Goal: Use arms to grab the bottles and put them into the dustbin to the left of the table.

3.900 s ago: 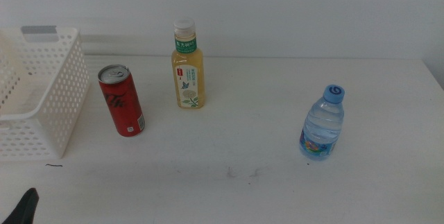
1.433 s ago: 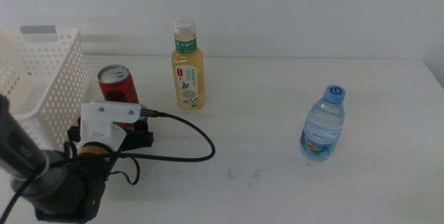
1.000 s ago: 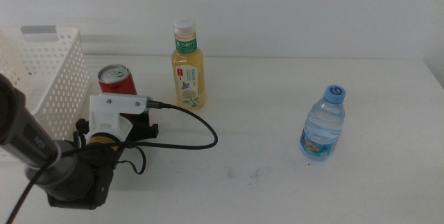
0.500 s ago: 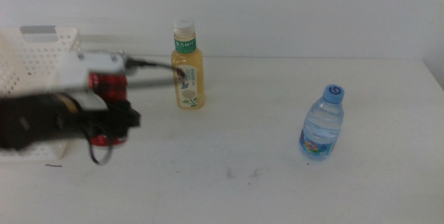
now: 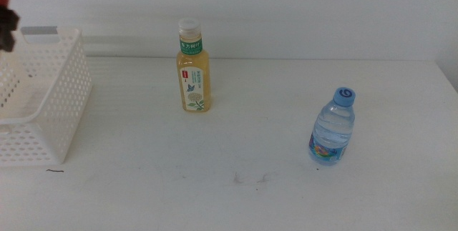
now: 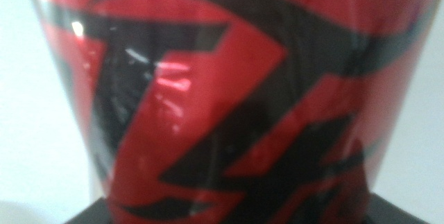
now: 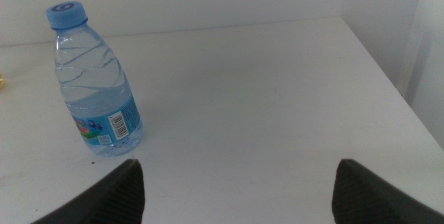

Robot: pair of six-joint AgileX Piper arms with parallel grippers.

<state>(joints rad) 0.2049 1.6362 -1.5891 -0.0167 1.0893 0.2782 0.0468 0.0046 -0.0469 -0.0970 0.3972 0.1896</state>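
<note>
— Two containers stand upright on the table (image 5: 236,195): the yellow tea bottle (image 5: 193,70) toward the back, the small water bottle (image 5: 333,127) well apart from it to the right. How do they look?

— Tea bottle has a white cap, a green neck band and a pale label with a plant on it. Water bottle is clear and ribbed, with a light blue cap and a blue label carrying a barcode.

— And the red soda can (image 6: 222,92)?

— It fills the left wrist view, glossy red with thick black lettering, held between the left gripper's jaws. In the middle view only a red and black sliver shows at the top left corner, above the dustbin (image 5: 61,99).

— The dustbin?

— White, perforated sides, grey strip on the rim, at the table's left edge.

— Right gripper (image 7: 236,182)?

— Jaws set wide apart, holding nothing, well above the table with the water bottle near ahead of it.
</note>
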